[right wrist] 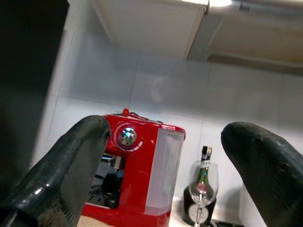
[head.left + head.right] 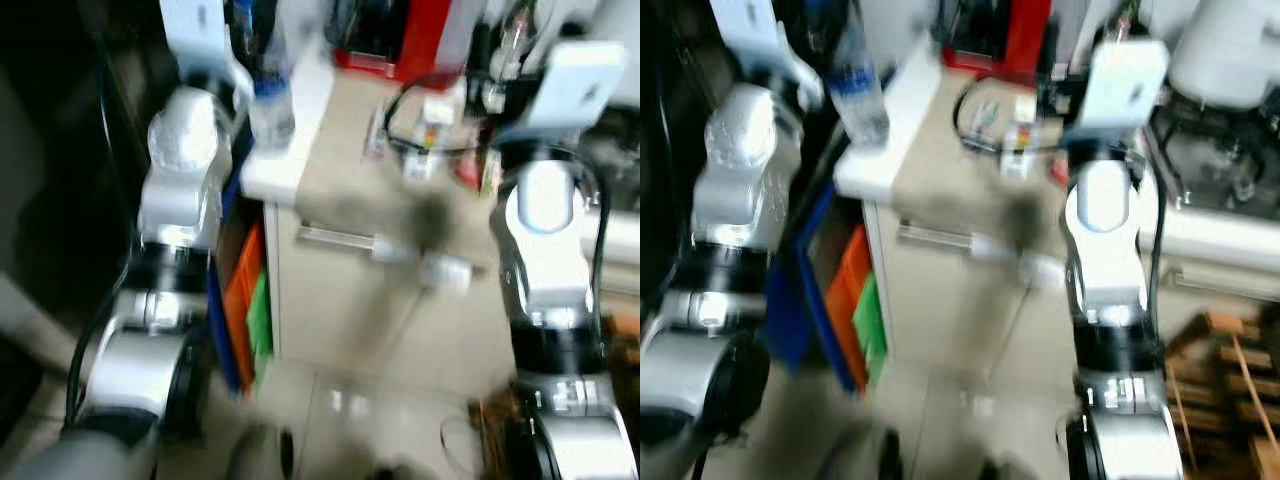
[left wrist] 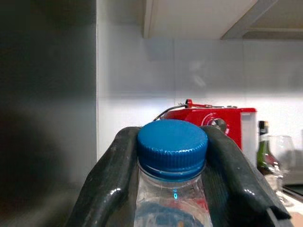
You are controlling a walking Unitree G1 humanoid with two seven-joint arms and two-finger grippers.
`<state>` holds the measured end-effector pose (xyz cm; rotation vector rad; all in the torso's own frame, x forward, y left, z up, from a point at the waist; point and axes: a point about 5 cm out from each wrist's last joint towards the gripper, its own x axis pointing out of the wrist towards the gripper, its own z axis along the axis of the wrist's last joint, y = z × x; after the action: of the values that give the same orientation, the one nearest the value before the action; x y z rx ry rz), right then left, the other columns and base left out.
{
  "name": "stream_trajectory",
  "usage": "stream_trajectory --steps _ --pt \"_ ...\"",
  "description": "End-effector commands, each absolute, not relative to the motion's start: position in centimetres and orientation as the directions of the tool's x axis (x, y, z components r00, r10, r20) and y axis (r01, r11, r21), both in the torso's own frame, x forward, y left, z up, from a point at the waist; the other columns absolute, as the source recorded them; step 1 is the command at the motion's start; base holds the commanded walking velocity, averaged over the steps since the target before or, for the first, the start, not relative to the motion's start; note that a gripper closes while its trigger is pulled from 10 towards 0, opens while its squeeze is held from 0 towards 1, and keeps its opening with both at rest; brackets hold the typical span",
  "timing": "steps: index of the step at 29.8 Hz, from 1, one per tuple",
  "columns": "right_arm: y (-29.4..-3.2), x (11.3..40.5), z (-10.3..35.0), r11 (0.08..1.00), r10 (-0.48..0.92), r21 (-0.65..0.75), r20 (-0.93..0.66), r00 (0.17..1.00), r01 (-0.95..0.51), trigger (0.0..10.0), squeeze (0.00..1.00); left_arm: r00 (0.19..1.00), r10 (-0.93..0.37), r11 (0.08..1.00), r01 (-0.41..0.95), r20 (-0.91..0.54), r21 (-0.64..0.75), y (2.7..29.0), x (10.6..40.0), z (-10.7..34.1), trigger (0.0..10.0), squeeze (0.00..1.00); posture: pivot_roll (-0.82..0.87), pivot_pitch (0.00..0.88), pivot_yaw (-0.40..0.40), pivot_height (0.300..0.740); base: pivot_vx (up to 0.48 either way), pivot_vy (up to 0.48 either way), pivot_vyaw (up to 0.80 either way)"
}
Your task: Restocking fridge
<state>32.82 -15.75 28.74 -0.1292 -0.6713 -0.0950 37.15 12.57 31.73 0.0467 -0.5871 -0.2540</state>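
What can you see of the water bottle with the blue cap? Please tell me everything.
The water bottle is clear plastic with a ribbed blue screw cap, closed, and a blue label. It is held up near the corner of the white counter. The left gripper is closed around its neck, one black finger on each side, just below the cap.

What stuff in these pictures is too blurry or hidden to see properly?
- Small things on the counter, eye views: blurred, so I can't tell what they are.
- Water bottle, left wrist view: its lower part is cut off by the picture's edge; the left gripper is shut on it.
- Dark bottle, right wrist view: partly hidden behind the wine glass.
- Red machine, right wrist view: one side is hidden behind a finger of the open right gripper.
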Motion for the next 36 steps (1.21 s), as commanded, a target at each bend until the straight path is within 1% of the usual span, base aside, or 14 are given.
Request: stream_trajectory --steps 1,9,16,18,22,24,25,26,29,31,32,33,34,36 --pt "-15.9 32.5 29.0 0.985 -0.055 -0.088 0.642 0.765 0.145 10.0 0.3 0.77 -0.282 0.959 0.246 0.573 0.141 12.0 36.7 32.9 10.0 0.0 -0.05 0.0 -0.005 0.74 -0.277 0.0 0.0" --pt "-15.9 32.3 28.4 0.986 -0.068 -0.077 0.628 0.775 0.149 10.0 0.3 0.774 -0.305 0.951 0.271 0.555 0.146 11.9 36.4 32.3 10.0 0.0 -0.05 0.0 0.003 0.74 -0.277 0.0 0.0" --pt "-15.7 33.0 24.9 0.996 -0.045 -0.052 0.467 0.883 0.079 10.0 0.29 0.832 -0.275 0.961 0.258 0.481 0.102 12.2 36.7 30.0 10.0 0.0 -0.06 0.0 0.031 0.74 -0.079 0.0 0.0" --pt "-15.4 33.6 21.5 0.998 -0.004 -0.062 0.313 0.95 0.025 10.0 0.29 0.891 -0.267 0.961 0.275 0.368 0.032 12.2 36.6 26.1 10.0 0.0 -0.06 0.0 0.027 0.74 0.0 0.0 0.0" --pt "-15.7 33.9 16.7 0.998 -0.001 -0.056 0.115 0.993 0.008 10.0 0.29 0.926 -0.323 0.944 0.33 0.195 -0.002 11.2 36.1 20.8 10.0 0.0 -0.04 0.0 0.016 0.74 0.0 0.0 0.0" --pt "-16.0 33.9 13.0 0.998 0.015 -0.064 -0.037 0.999 -0.017 10.0 0.29 0.948 -0.319 0.947 0.32 -0.01 0.029 10.9 35.9 16.0 10.0 0.0 -0.05 0.0 0.011 0.74 0.0 0.0 0.0" --pt "-16.0 33.9 13.0 0.998 0.015 -0.064 -0.037 0.999 -0.017 10.0 0.29 0.948 -0.319 0.947 0.32 -0.01 0.029 10.9 35.9 16.0 10.0 0.0 -0.05 0.0 0.011 0.74 0.0 0.0 0.0" --pt "-16.4 33.7 11.5 0.998 0.012 -0.059 -0.088 0.996 -0.017 10.0 0.29 0.944 -0.285 0.95 0.301 -0.164 0.084 11.1 35.8 13.4 10.0 0.0 -0.05 0.0 0.012 0.74 0.0 0.0 0.0" --pt "-17.0 32.7 6.5 0.997 0.04 -0.044 -0.295 0.955 -0.055 10.0 0.3 0.858 -0.268 0.952 0.306 -0.438 0.016 11.3 34.4 7.5 10.0 0.0 -0.04 0.0 0.012 0.74 0.0 0.0 0.0" --pt "-17.3 32.1 4.7 0.999 0.031 -0.009 -0.376 0.926 -0.037 10.0 0.3 0.829 -0.247 0.961 0.276 -0.502 -0.018 11.5 33.8 5.8 10.0 0.0 -0.04 0.0 0.011 0.74 0.0 0.0 0.0" --pt "-17.1 29.0 -0.6 0.998 0.05 0.014 -0.629 0.775 -0.053 10.0 0.3 0.691 -0.141 0.987 0.152 -0.709 -0.049 13.2 30.3 0.0 10.0 0.0 -0.03 0.0 0.006 0.74 0.0 0.0 0.0" --pt "-17.1 29.0 -0.6 0.998 0.05 0.014 -0.629 0.775 -0.053 10.0 0.3 0.691 -0.141 0.987 0.152 -0.709 -0.049 13.2 30.3 0.0 10.0 0.0 -0.03 0.0 0.006 0.74 0.0 0.0 0.0" --pt "-16.7 27.0 -3.0 0.994 0.074 -0.001 -0.735 0.674 -0.11 10.0 0.3 0.596 -0.083 0.996 0.087 -0.798 -0.038 14.4 27.5 -2.9 10.0 0.0 -0.03 0.0 0.008 0.74 0.0 0.0 0.0" --pt "-16.9 25.7 -4.1 0.991 0.057 -0.033 -0.778 0.626 -0.132 10.0 0.3 0.535 -0.026 0.999 0.042 -0.844 -0.004 15.4 25.4 -4.6 10.0 0.0 -0.04 0.0 0.007 0.74 0.0 0.0 0.0"
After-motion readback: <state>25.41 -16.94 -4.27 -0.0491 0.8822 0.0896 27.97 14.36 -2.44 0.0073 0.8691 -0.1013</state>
